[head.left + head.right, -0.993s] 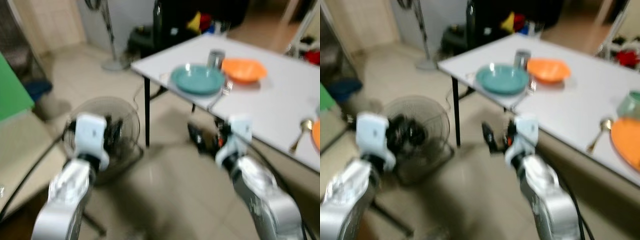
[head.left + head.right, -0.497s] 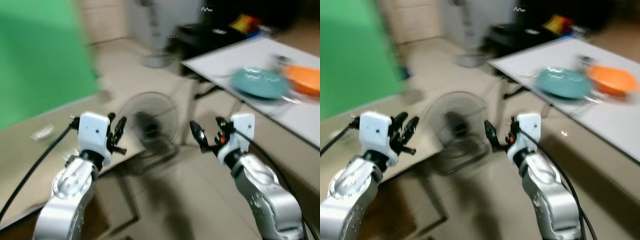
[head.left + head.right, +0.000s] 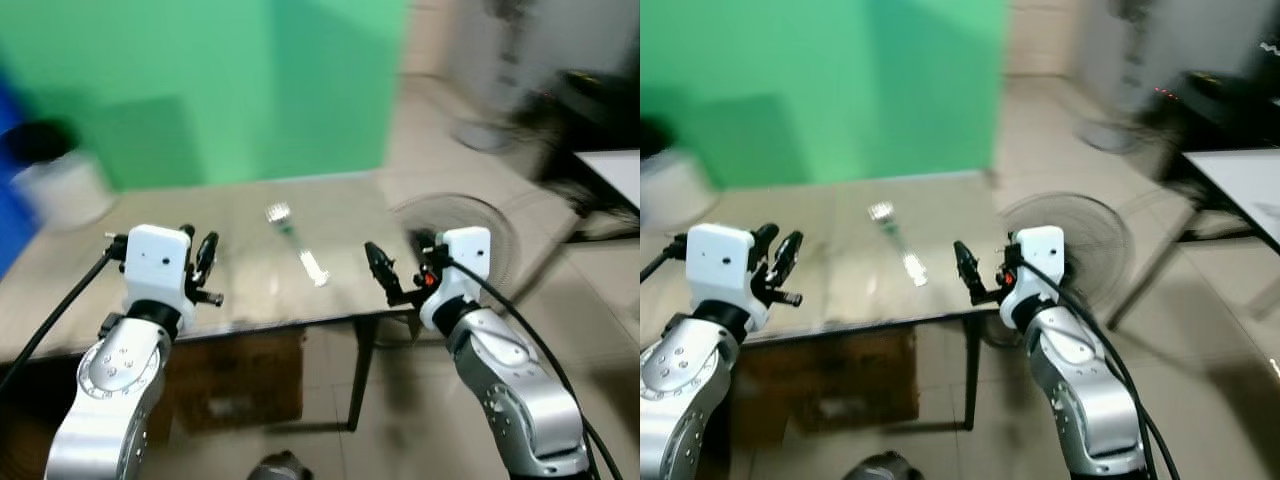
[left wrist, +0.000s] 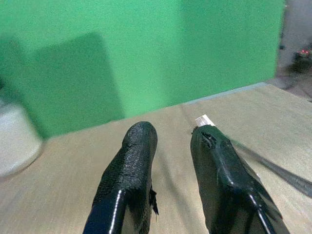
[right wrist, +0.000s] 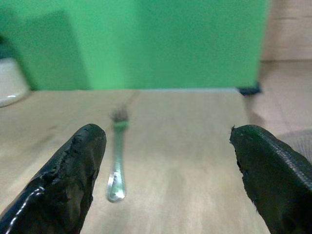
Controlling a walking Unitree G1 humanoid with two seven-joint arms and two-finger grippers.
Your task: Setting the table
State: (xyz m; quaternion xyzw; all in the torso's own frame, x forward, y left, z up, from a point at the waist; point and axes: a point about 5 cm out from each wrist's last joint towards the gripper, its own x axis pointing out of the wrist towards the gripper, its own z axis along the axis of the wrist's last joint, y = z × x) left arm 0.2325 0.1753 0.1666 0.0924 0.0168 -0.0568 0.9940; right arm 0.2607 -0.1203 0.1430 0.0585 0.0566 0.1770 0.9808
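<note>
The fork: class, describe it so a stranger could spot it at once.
Find the tan table before the green wall. The fork lies flat near its middle, between the left gripper and right gripper. It is slim, shiny metal, unlike the blurred white container at the far left.

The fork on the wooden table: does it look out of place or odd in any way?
The fork lies alone on the bare wooden table, at a slant to the table's edge, with no plate beside it. It is not bent or broken as far as the blur allows. The right end effector is open and points at it.
</note>
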